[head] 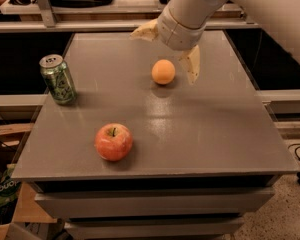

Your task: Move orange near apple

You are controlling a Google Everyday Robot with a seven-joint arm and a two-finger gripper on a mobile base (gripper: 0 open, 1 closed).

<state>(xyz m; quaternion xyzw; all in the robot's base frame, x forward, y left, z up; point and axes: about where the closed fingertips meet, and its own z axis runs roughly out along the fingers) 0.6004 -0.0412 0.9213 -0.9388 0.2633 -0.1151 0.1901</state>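
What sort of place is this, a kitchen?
Likely a robot lab or workshop: a plain grey table, cluttered benches behind it, and the robot's open gripper poised by the orange.

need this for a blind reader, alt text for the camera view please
An open gripper hangs over an orange on a grey table, one finger close beside the fruit. A red apple sits near the front edge and a green can stands at the left.

grey table (205, 129) carries green can (58, 79), orange (163, 71), apple (113, 142); hand (169, 48) hovers spread over its far side.
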